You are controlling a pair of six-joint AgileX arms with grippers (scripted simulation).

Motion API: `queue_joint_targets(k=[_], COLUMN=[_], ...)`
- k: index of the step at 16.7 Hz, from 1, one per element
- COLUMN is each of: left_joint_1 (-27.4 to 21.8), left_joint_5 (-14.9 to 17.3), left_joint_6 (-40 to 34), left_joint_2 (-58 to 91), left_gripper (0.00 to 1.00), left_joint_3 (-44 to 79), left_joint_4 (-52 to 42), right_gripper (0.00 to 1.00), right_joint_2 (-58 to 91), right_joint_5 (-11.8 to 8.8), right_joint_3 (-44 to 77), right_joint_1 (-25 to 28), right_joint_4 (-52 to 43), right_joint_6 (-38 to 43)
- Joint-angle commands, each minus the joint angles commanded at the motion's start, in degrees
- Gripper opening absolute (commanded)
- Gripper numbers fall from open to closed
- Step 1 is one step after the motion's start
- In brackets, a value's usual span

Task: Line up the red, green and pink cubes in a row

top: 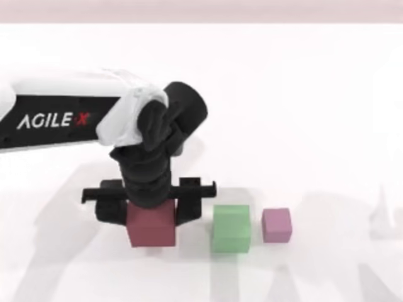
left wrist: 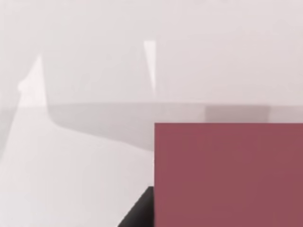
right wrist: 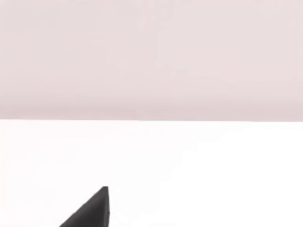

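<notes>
The red cube (top: 151, 229) is held just above the table near the front, at the left end of a row. The light green cube (top: 232, 228) stands just to its right, and the small pink cube (top: 277, 224) lies right of that, with narrow gaps between them. My left gripper (top: 151, 215) reaches down over the red cube, a dark finger against each side, shut on it. In the left wrist view the red cube (left wrist: 227, 175) fills the near corner with one fingertip (left wrist: 142, 213) touching its edge. The right arm is outside the top view; its wrist view shows one fingertip (right wrist: 92, 210) over bare table.
The white table (top: 302, 94) stretches behind and to the right of the row. My left arm (top: 56, 123) comes in from the left edge across the table's middle. Arm shadows fall around the cubes.
</notes>
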Motion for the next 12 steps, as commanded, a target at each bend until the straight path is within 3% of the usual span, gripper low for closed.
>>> queue_joint_targets(k=[7,12], left_joint_1=[0.0,0.0], left_joint_5=[0.0,0.0], left_joint_6=[0.0,0.0], left_joint_2=[0.0,0.0], left_gripper=[0.98,1.0], left_joint_3=[0.0,0.0], left_joint_4=[0.0,0.0], right_gripper=[1.0,1.0], right_joint_2=[0.0,0.0], right_joint_5=[0.0,0.0], right_joint_3=[0.0,0.0], right_joint_1=[0.0,0.0], right_joint_4=[0.0,0.0], right_joint_6=[0.0,0.0])
